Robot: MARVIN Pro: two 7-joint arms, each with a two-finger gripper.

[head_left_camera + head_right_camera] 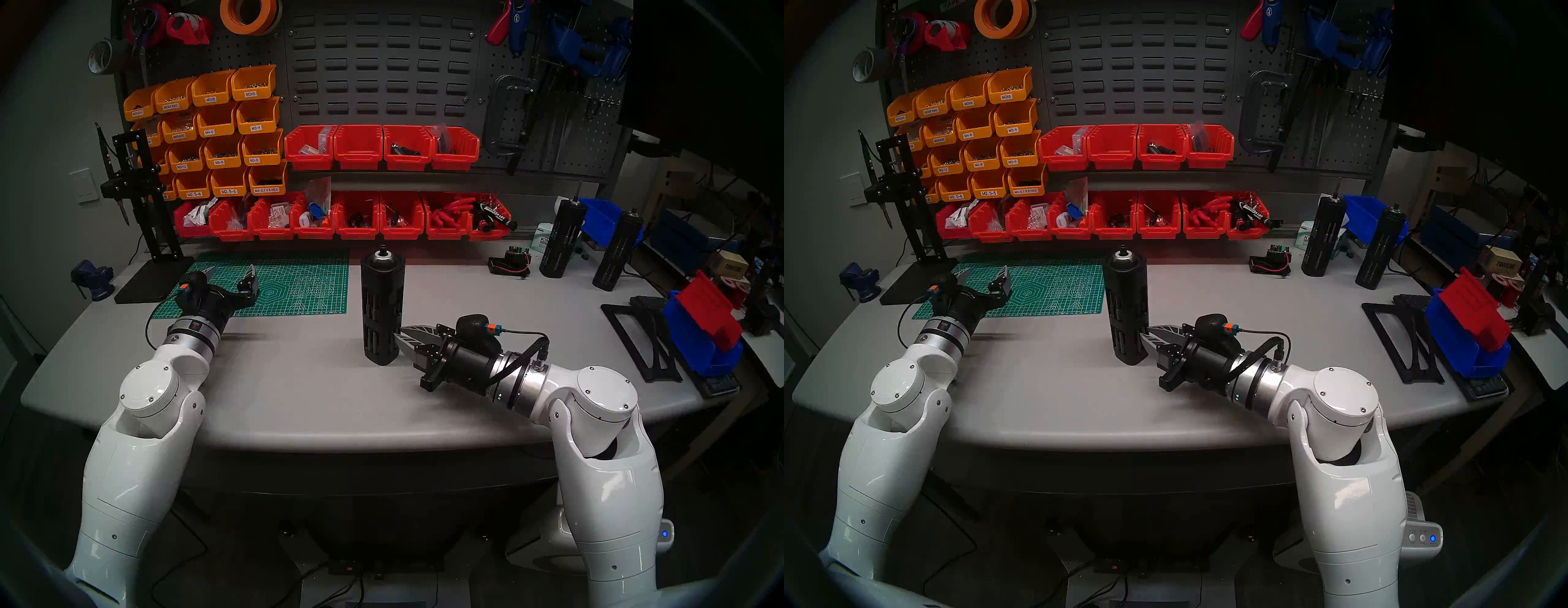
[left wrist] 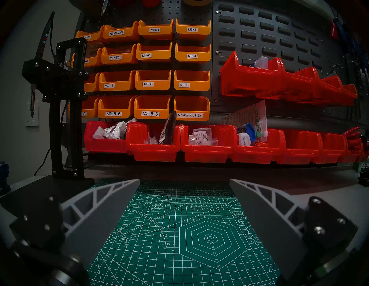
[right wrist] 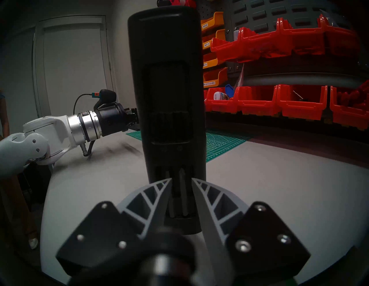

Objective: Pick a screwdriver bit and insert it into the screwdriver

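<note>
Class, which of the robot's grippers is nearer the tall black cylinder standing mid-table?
Right. The right gripper reaches the cylinder at its lower slots; the left gripper hovers apart, over the green mat.

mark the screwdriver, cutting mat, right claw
screwdriver [image 1: 382, 305]: head left view, slotted side wall.
cutting mat [image 1: 297, 288]: head left view, bare green grid.
right claw [image 3: 181, 181]: right wrist view, midway between fingertips.

Workshop, probably robotics lab: pegboard [image 1: 382, 63] with labelled screw bins [image 1: 212, 131], clamps [image 1: 505, 123], tape rolls [image 1: 250, 15], cutting mat [image 1: 275, 284].

"M2.5-5", "M3-8" on orange bins [image 2: 152, 106]
</note>
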